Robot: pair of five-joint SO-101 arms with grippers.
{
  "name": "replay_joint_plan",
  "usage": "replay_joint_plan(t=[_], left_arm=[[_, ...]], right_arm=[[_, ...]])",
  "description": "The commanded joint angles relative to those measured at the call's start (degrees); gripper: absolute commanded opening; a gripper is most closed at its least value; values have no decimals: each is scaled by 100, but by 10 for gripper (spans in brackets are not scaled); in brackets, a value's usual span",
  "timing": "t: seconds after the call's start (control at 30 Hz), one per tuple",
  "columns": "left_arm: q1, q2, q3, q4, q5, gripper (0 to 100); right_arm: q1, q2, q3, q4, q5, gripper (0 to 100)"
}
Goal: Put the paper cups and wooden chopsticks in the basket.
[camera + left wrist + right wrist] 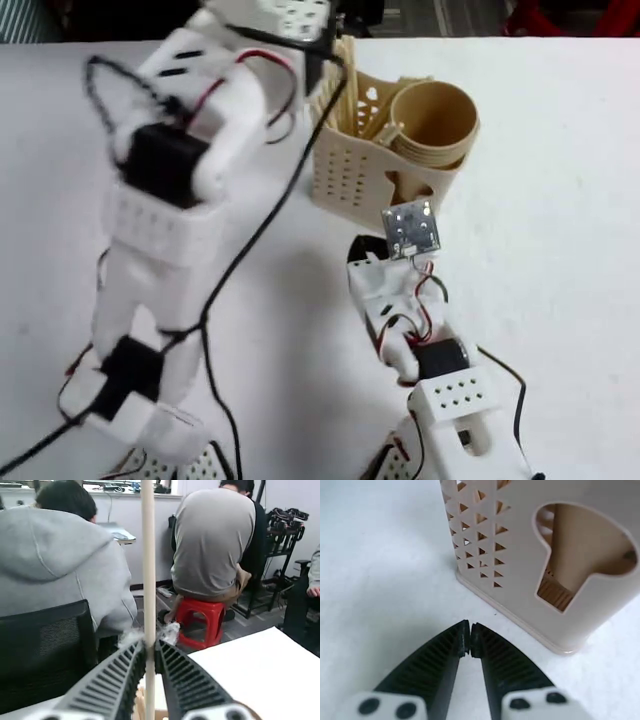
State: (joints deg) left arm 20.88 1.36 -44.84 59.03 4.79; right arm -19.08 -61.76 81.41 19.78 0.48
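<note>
Left end effector (149, 649) clamps a chopstick (148, 555) upright, probably to drop it into the basket (345, 180) below; right end effector (470, 636) sits closed, empty, near it.

The high view looks steeply down on the table (560, 150) from above both arms. The left wrist view faces level into the room, seemingly raised. The right wrist view sits low, close to the basket (520, 580), which the high view shares.

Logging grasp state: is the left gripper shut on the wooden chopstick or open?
Shut on it. The left gripper has its fingers pinching the wooden chopstick from both sides, with no gap visible.
</note>
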Motion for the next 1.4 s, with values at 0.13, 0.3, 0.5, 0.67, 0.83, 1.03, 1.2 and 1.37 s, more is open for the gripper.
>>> replay_joint_plan(t=[0.13, 0.3, 0.5, 0.67, 0.83, 1.03, 1.2, 1.37], left_arm=[[382, 998, -35, -1037, 79, 23], [479, 1464, -18, -1292, 79, 23], [409, 2000, -18, -1231, 79, 23], [365, 2097, -18, -791, 79, 22], [365, 2123, -18, -457, 79, 22], [356, 2158, -9, -431, 35, 22], [233, 2158, -9, -352, 35, 24], [207, 2105, -18, 53, 35, 29]], right_arm=[[-13, -92, -44, -119, 62, 21], [-4, -101, -44, -119, 62, 21], [-4, -119, -44, -119, 62, 21], [-4, -127, -44, -119, 62, 21], [-22, -136, -44, -119, 62, 21], [-13, -127, -44, -119, 62, 21], [-13, -136, -44, -119, 62, 21], [-13, -127, -44, -119, 70, 21]])
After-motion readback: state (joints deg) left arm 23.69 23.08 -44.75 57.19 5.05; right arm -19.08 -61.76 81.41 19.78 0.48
